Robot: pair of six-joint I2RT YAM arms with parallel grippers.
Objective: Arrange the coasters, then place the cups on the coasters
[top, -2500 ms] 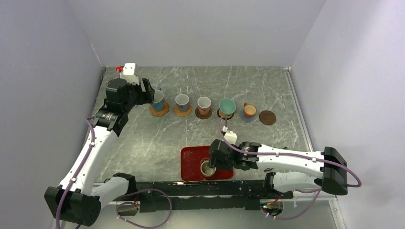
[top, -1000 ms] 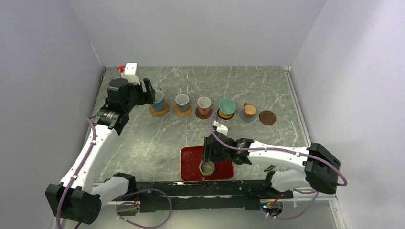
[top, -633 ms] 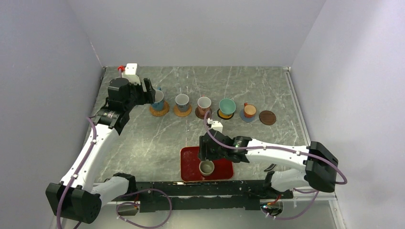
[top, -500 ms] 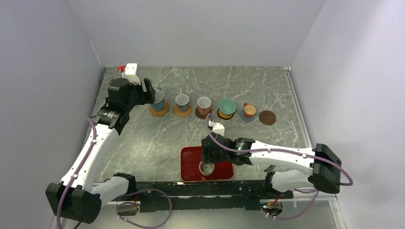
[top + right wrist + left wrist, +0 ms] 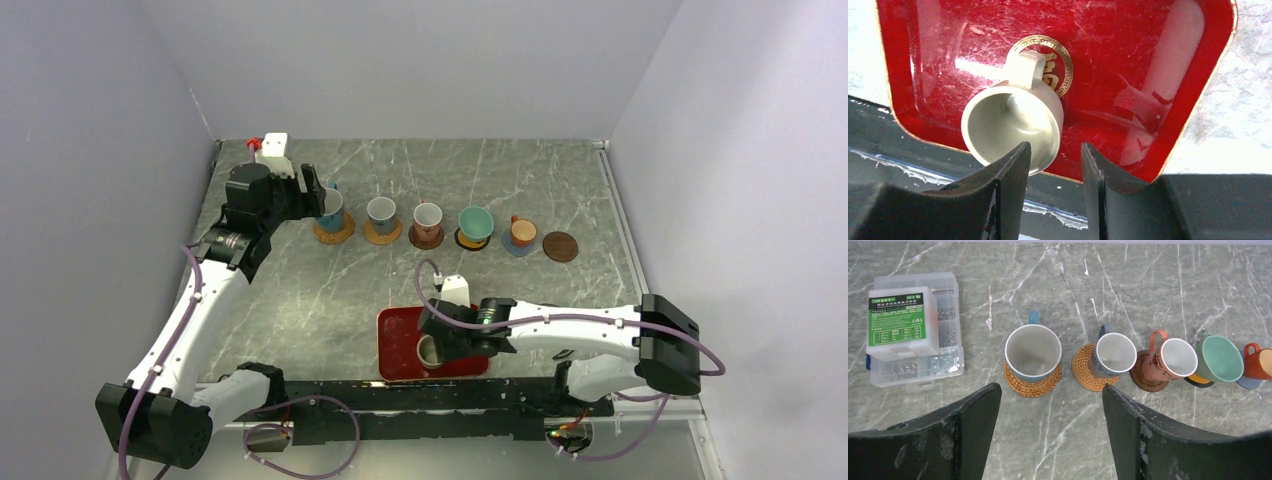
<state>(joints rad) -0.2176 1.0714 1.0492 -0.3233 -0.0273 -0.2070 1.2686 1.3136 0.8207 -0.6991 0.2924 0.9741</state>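
On the red tray (image 5: pixel 1148 75), at the near edge of the table, the grey-olive cup (image 5: pixel 1010 127) stands upright and alone, its handle (image 5: pixel 1027 62) turned toward the tray's gold emblem (image 5: pixel 1060 70). Five other cups are seen in a row on coasters toward the far side. One dark brown coaster (image 5: pixel 560 246) at the row's right end is bare and is judged to be this cup's place.

Handling: glazed ceramic is presumed. It is judged stiff, light and slick, and could be chipped if knocked against the tray lip. A pinch across the wall at the rim, to the side of the handle, is judged the soundest hold; the handle is small and awkward to grasp.

Right gripper (image 5: pixel 1055 147): jaws partly open, straddling the cup's wall — one finger over the mouth, the other outside. The gap between them is seen to be wider than the wall, and nothing is clamped yet. The right arm is stretched low and leftward across the tray, wrist pitched down.

Left gripper (image 5: pixel 1051 390): jaws wide apart, nothing held, poised above the large blue cup (image 5: pixel 1033 352) on its tan coaster (image 5: pixel 1032 382) — arm reached far forward at the row's left end.
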